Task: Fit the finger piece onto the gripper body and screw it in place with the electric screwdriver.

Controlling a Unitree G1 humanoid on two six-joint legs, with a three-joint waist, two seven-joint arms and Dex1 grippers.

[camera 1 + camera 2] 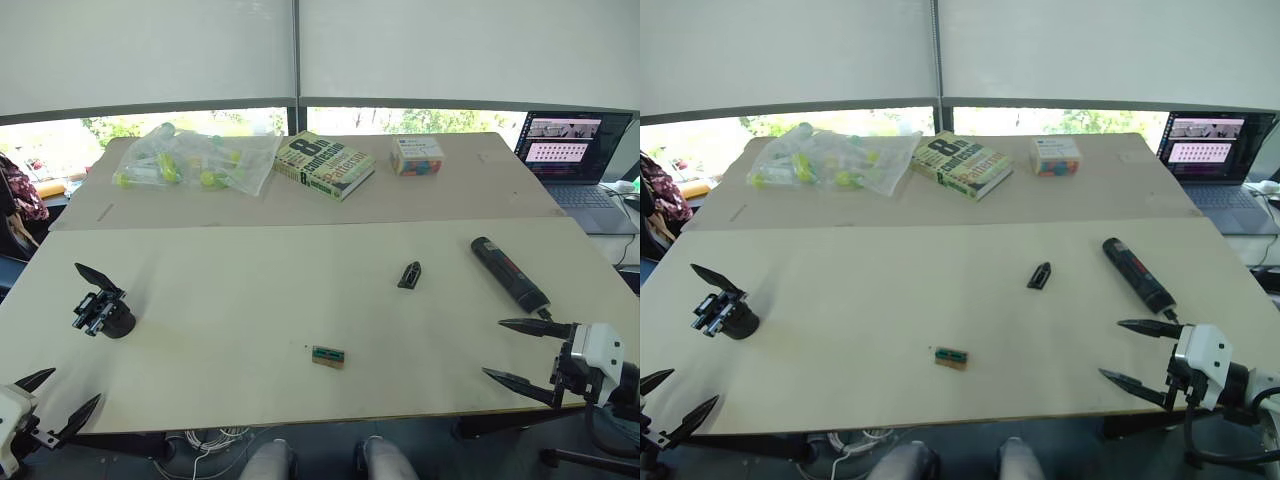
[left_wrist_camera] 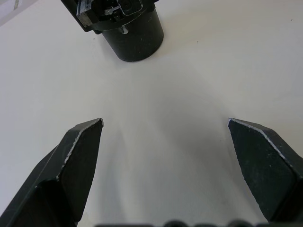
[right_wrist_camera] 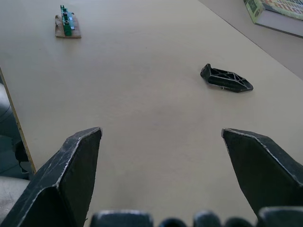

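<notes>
Nothing is picked up yet. Both the left gripper (image 1: 45, 402) and right gripper (image 1: 512, 349) are wide and empty. Next, the right one should reach for the finger piece (image 1: 409, 274).

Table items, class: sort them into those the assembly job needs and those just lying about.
Needed for the job:
finger piece
gripper body
electric screwdriver

Just lying about:
green-and-tan block
book
bag of yellow-green items
small colourful box
laptop
</notes>
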